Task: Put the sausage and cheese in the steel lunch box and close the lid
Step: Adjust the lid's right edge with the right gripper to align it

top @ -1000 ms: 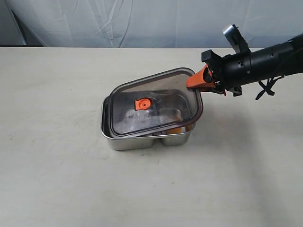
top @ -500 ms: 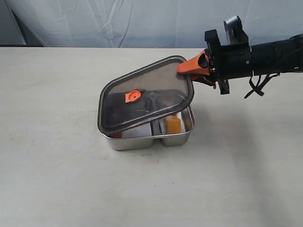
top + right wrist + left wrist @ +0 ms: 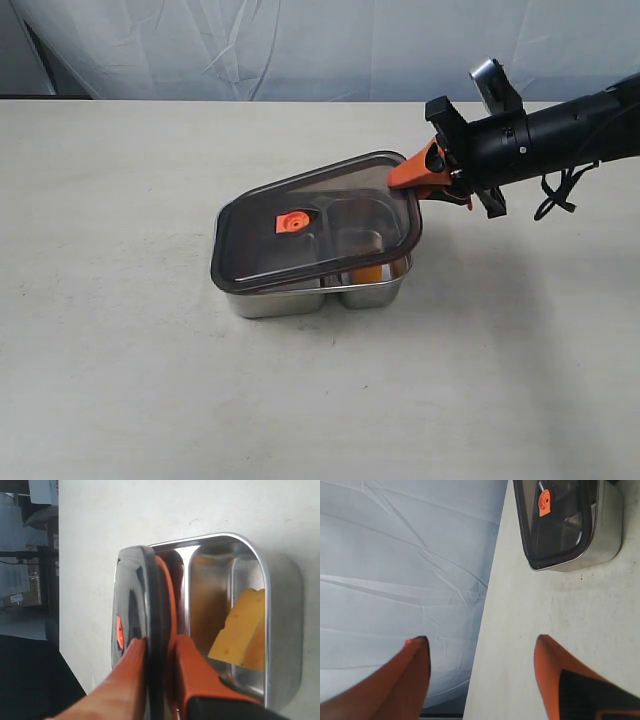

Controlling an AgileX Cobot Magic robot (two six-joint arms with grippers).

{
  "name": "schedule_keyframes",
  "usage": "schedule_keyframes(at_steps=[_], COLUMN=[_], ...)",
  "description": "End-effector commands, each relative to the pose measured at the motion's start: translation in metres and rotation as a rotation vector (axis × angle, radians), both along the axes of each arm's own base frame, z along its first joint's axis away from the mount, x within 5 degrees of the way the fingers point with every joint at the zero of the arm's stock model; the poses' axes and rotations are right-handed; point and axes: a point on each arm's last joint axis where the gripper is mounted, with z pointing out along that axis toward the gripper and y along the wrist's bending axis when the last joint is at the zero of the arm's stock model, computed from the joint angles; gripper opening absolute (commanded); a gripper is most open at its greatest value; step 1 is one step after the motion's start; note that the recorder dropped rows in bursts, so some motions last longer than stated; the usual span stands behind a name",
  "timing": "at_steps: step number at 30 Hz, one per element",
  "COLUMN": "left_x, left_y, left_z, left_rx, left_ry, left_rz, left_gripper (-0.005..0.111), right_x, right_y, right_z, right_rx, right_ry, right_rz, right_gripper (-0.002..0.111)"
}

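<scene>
The steel lunch box stands mid-table. The dark translucent lid with its orange valve tab lies tilted over it, low on the left side and raised on the right. My right gripper is shut on the lid's raised right corner. In the right wrist view the fingers clamp the lid's edge and orange seal. The cheese leans in the smaller compartment and shows orange under the lid. The sausage is hidden. My left gripper is open and empty, away from the box.
A pale crumpled backdrop hangs behind the table's far edge. Bare table surface surrounds the box. The right arm reaches in from the right.
The right gripper swung the lid up and to the left, then lowered it. The lid now sits more squarely over the box, with its right end still raised.
</scene>
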Motion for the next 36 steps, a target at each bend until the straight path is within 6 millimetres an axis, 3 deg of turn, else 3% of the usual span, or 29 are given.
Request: schedule_keyframes(at_steps=[1,7,25,36], left_x=[-0.0005,-0.0005,-0.0031,-0.0031], left_y=[-0.0006,-0.0006,0.0006,0.0006], left_z=[-0.0005,-0.0005,0.0004,0.0004], left_rx=[-0.027,-0.027,-0.038,-0.038], left_ry=[-0.004,-0.004,-0.022,-0.022], left_rz=[-0.006,-0.006,-0.005,-0.005], left_gripper=[0.059,0.059,0.059,0.059], right_x=[-0.0019,-0.0046,0.0007,-0.0001], right_y=[0.0024,0.0080,0.0061,0.0030], right_z=[-0.0037,-0.0036,-0.0077,-0.0120], right_rx=[-0.042,-0.043,-0.106,-0.163], right_ry=[-0.047,-0.105,-0.137,-0.131], right_rz=[0.040,0.094,0.046,0.057], right_gripper=[0.000,0.000,0.002,0.052])
